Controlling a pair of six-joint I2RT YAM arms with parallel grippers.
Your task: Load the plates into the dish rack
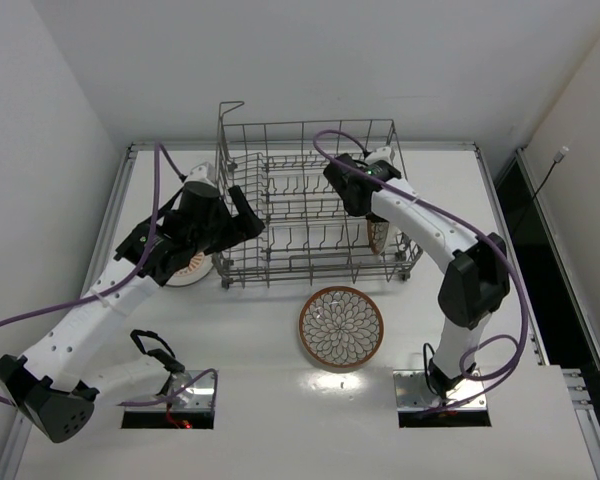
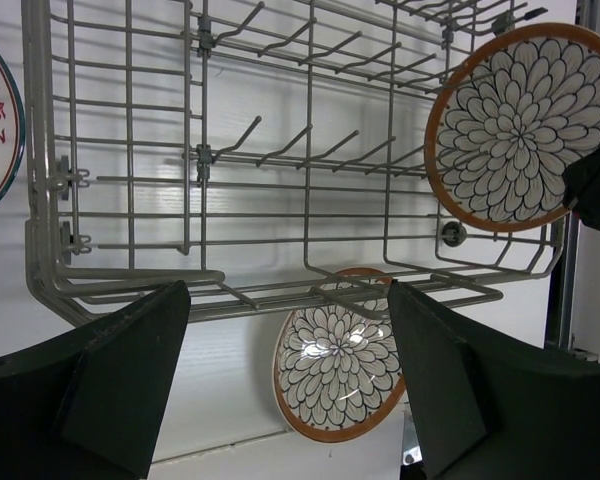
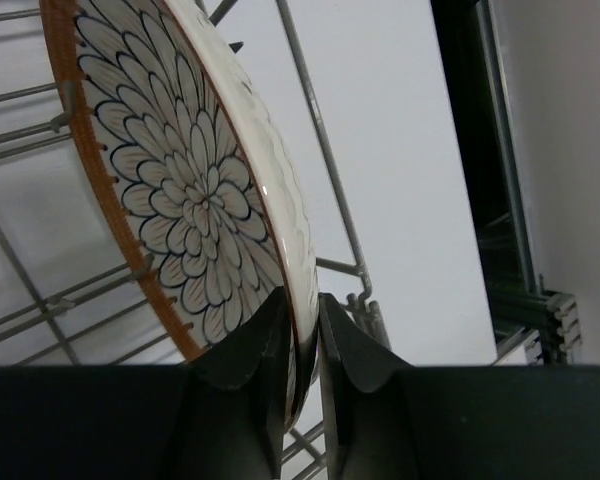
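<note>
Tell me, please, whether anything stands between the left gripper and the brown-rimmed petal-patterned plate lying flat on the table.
Partly: a bottom rail of the grey wire dish rack crosses the upper rim of that brown-rimmed plate, seen from the open left gripper.

My left arm (image 1: pixel 90 320) stretches from its base toward the left end of the dish rack (image 1: pixel 310 124), its wrist by the rack's near-left corner. My left jaws sit right at that left wall, spread wide with nothing between them. My right arm (image 1: pixel 430 225) rises to the right of the rack, folds at the elbow and reaches in over its right wall. My right jaws point down inside the rack's right end, pressed close on the rim of an upright plate (image 3: pixel 190 190).
</note>
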